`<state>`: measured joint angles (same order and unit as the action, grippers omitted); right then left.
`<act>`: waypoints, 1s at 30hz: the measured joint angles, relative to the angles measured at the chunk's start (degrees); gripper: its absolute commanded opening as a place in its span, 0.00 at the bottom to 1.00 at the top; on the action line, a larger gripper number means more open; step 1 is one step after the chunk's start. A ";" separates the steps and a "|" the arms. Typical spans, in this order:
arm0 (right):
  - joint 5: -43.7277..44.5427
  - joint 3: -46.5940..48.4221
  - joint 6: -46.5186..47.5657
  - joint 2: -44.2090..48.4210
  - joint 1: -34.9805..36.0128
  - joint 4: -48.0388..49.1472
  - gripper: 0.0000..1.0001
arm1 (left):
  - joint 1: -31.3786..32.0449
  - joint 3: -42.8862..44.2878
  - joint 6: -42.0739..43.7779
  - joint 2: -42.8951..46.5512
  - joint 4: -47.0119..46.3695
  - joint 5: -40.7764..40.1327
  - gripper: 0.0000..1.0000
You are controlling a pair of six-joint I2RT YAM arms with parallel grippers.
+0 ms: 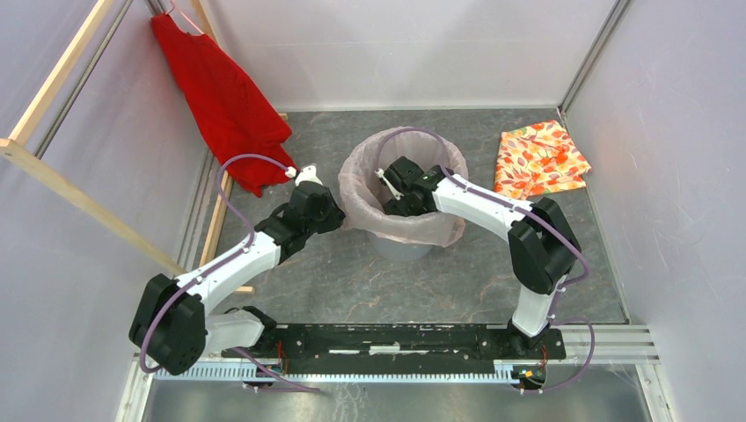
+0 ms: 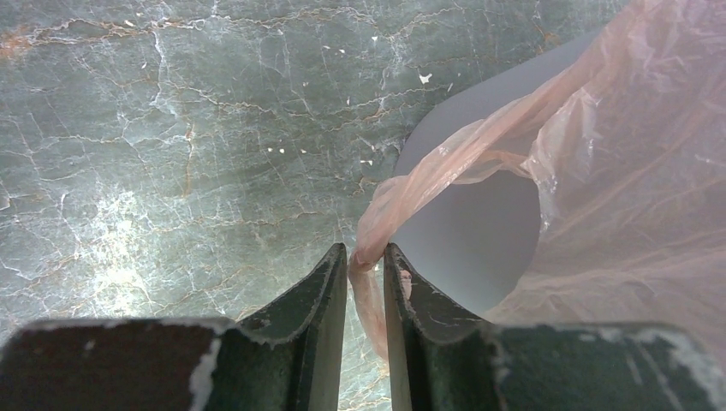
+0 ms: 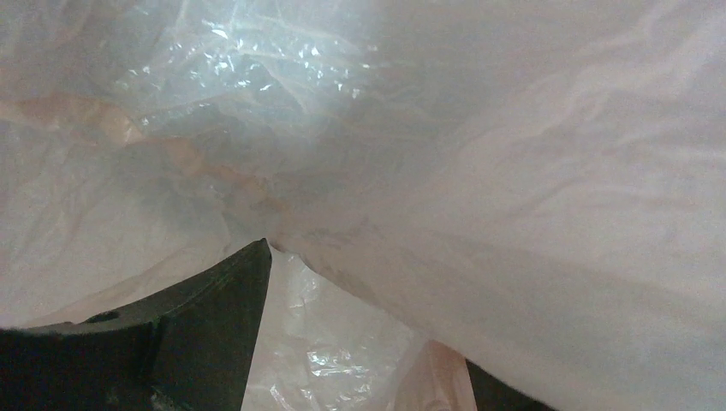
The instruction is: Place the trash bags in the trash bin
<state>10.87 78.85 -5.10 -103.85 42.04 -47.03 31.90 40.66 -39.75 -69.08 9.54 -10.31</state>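
Observation:
The pale pink trash bag is draped over the rim of the round grey trash bin and lines its inside. My left gripper is at the bin's left side, shut on a twisted strand of the bag's edge, beside the bin's grey wall. My right gripper reaches down inside the bin from the right. In the right wrist view its jaws stand apart. The bag's film lies over and between them, and the right finger is mostly hidden.
A red garment hangs at the back left by a wooden frame. A folded orange floral cloth lies at the back right. Grey walls enclose the table on three sides.

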 measured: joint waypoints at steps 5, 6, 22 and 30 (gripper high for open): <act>0.81 0.87 -0.44 0.04 0.35 -0.90 0.82 | 0.00 0.02 0.00 -0.15 0.00 0.07 0.29; 0.94 0.96 -0.61 0.09 0.46 -0.92 0.82 | 0.00 0.07 0.00 -0.24 0.00 0.09 0.29; 1.99 1.03 -1.27 0.33 0.98 -0.96 0.82 | 0.00 3.87 0.11 -0.61 3.69 0.39 0.30; 2.10 2.84 -1.55 0.42 0.98 -0.87 0.81 | 0.00 4.42 0.17 -0.61 4.83 0.39 0.29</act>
<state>12.97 81.69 -6.66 -103.44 43.03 -47.90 31.90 45.08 -39.57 -69.69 14.37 -9.91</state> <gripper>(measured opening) 0.815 0.295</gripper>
